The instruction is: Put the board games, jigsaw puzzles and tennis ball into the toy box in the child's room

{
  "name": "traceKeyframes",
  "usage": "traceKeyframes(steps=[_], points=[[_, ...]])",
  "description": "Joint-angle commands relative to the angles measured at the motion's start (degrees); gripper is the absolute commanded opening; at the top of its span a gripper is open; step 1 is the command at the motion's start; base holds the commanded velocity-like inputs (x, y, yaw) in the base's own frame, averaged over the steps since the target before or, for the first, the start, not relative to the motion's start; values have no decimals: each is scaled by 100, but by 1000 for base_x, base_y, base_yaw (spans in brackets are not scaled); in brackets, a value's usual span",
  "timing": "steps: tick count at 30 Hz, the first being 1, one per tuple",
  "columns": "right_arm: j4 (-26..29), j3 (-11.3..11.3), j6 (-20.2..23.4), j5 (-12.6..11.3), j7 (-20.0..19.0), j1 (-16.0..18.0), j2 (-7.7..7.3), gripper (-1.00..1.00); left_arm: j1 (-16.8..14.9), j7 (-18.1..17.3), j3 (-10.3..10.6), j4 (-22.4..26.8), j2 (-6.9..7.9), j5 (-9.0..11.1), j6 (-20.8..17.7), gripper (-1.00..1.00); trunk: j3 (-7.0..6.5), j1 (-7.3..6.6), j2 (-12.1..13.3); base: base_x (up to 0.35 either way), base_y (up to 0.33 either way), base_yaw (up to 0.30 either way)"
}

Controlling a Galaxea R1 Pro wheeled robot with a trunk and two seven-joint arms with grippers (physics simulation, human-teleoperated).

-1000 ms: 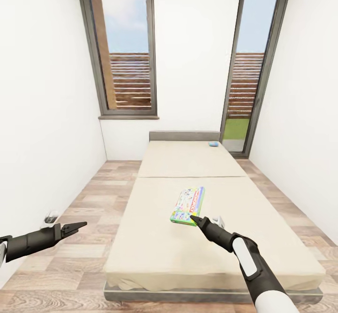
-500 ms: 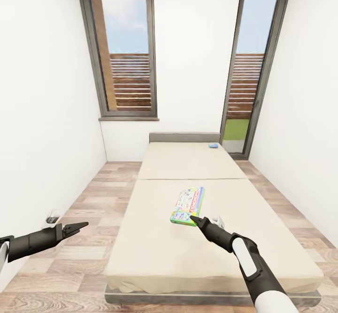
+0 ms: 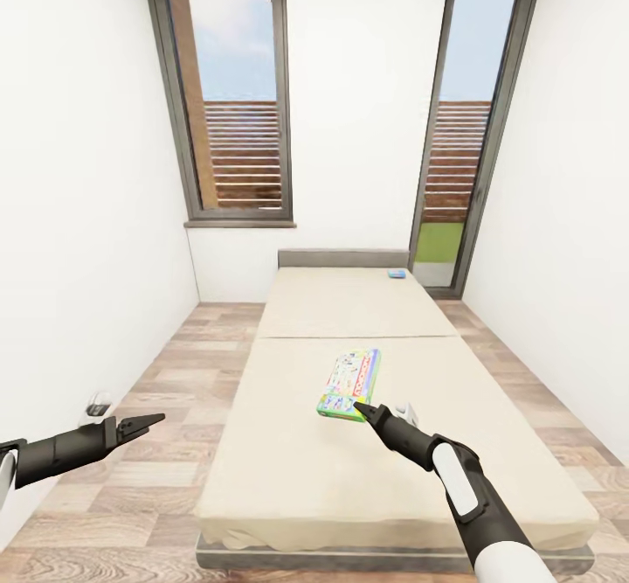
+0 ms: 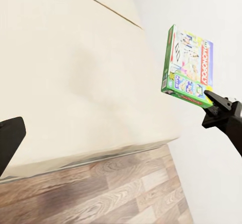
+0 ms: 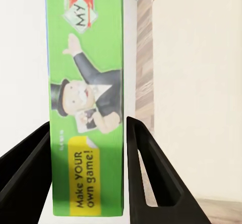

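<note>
Two black fingers of the right gripper (image 5: 88, 183) are gripping the near end of the green Monopoly board game (image 3: 350, 383) and carrying it in the air above the bed (image 3: 288, 469), while the left gripper (image 3: 140, 426), open, is hanging over the floor (image 3: 175, 373).

Small blue board game (image 3: 397, 273): near the bed's (image 3: 297, 469) head edge, print too small to read.
Green board game (image 5: 85, 98): right wrist view cuts off its lid title (only "MY" shows).
Left gripper (image 3: 140, 426): jaws open.
</note>
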State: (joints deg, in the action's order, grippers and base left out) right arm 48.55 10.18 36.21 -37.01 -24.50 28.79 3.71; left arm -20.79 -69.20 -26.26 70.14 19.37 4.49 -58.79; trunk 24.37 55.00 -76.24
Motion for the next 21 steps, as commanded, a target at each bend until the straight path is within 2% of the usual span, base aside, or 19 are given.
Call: traceKeyframes(steps=[1, 21], points=[[3, 28, 44, -7, -11, 4, 7, -100, -4, -5, -2, 1, -1, 17, -45, 100, -12, -23, 38, 0, 0, 0], [-5, 28, 44, 1, -4, 7, 8, -100, -4, 11, -2, -1, -38, 10, -45, 100, -371, -462, 840, 0, 0, 0]])
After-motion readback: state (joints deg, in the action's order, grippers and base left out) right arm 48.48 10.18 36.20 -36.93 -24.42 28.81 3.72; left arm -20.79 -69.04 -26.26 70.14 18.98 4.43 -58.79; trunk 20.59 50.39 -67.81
